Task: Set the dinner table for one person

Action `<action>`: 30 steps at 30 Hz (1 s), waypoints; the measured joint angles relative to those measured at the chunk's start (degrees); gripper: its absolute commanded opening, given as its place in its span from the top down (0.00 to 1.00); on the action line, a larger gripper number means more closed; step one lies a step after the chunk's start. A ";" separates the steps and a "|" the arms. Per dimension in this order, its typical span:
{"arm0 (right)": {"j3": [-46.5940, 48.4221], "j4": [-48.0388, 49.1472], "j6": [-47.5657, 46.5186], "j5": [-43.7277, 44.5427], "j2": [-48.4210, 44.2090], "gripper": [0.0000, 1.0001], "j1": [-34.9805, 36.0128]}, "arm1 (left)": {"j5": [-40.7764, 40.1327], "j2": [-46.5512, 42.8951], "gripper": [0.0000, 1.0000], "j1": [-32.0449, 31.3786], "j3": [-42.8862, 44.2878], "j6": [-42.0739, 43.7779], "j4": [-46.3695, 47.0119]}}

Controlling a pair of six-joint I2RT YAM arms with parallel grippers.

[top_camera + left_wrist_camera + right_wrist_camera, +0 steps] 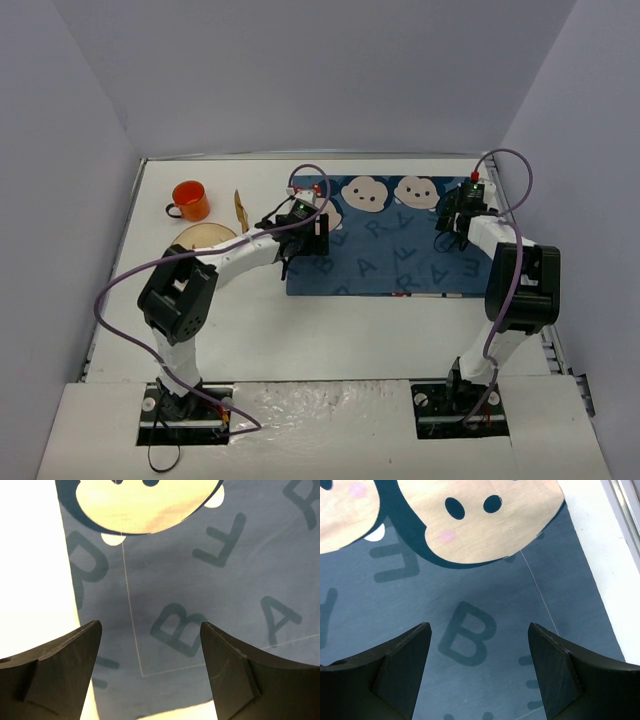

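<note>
– Edges first: how is the table (330,330) bounded?

– It is a white top with a thin metal rim. Pale panels stand close along its left, far and right sides, and the arm bases sit at the near side.

– Where is there open room?

– The widest bare stretch is the near strip between the blue mat (400,270) and the bases. There is another bare patch left of the mat, nearer than the tan plate (205,237).

– What is in the far-left corner?

– An orange cup (189,201) stands just beyond the plate. A thin tan piece (239,208) lies beside them, too small to name.

– Left tool (150,627)?

– Its jaws are spread wide with nothing between them. It is over the mat's left edge, and white table shows just left of its left finger.

– Right tool (479,630)?

– It is also spread wide and empty, above the mat's right end over a printed B, with a mouse face farther on. A narrow strip of table and the rim run along its right.

– Is either one touching the cloth?

– No, both are clear of it.
</note>
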 measured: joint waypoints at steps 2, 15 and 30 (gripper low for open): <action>0.72 -0.06 -1.19 -0.62 1.63 0.24 -0.08 | 0.13 1.37 0.24 0.01 -0.08 -0.35 1.26; 8.28 0.23 -6.61 -4.69 11.31 0.23 -2.22 | -0.94 7.67 0.25 -0.04 1.53 -4.98 5.12; 19.00 1.11 -9.44 -4.90 19.27 0.23 -2.65 | -0.81 11.46 0.25 -0.02 5.51 -9.70 9.00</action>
